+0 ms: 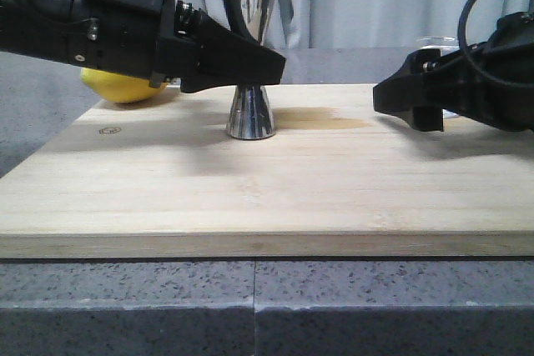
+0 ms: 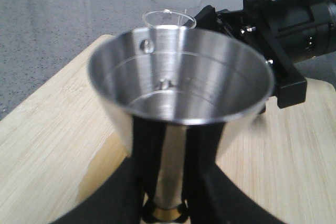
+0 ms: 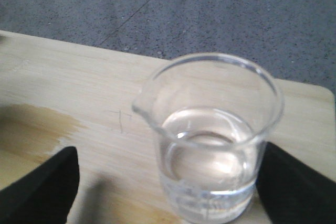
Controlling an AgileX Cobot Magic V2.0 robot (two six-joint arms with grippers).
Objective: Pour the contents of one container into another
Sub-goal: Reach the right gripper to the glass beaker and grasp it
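The tall steel jigger stands upright on the wooden board, and its upper cup looks empty. My left gripper is shut on its narrow waist, with a black finger pressed against each side. The clear glass beaker holds clear liquid, and only its rim and a bit of its base show behind the right arm. My right gripper is open around the beaker. One finger sits against the glass and the other stands well off.
A yellow lemon lies at the back left of the board, behind the left arm. A damp brown stain marks the wood between the jigger and the right gripper. Grey speckled countertop surrounds the board.
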